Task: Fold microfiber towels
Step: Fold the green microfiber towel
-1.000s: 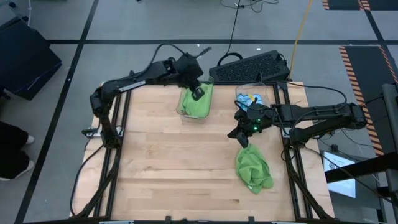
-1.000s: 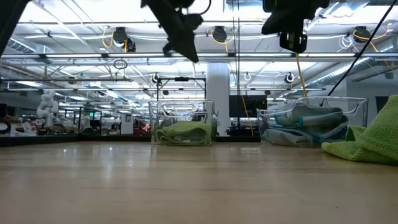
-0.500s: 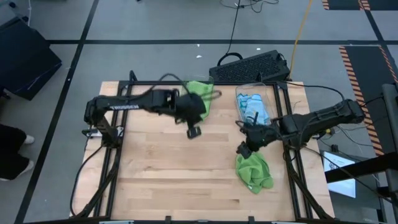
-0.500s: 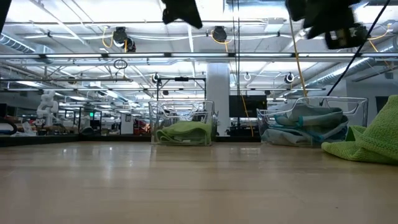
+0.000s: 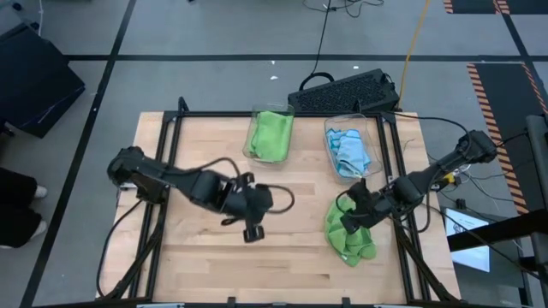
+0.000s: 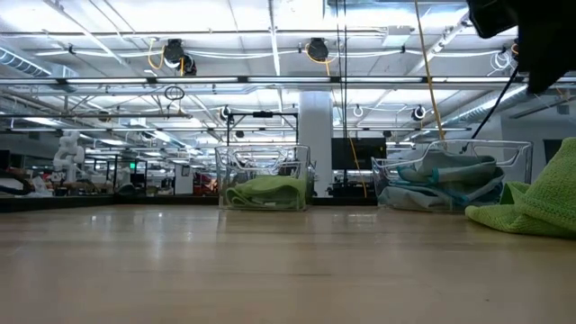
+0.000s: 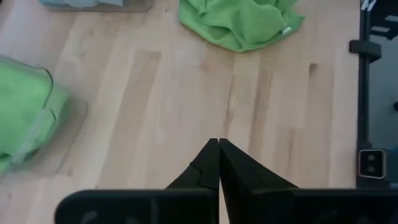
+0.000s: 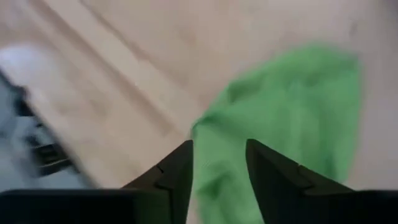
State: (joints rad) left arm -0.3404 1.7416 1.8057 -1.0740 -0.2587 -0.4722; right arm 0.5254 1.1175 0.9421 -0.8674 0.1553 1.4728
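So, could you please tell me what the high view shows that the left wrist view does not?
Only the high view shows both arms, the right claw open over the crumpled green towel, and the blue towels in their bin. Only the left wrist view shows the left claw shut, close up. Both show the crumpled towel, the wooden table and the binned green towel.

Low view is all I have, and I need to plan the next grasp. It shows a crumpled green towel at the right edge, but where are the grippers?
Observer: The right gripper hovers over that loose green towel, fingers open.
Operator: Is anything in it?
Observer: No; the right wrist view shows its fingers empty above the cloth.
Operator: And the left one?
Observer: The left gripper is over bare wood near the table's middle, fingers shut on nothing.
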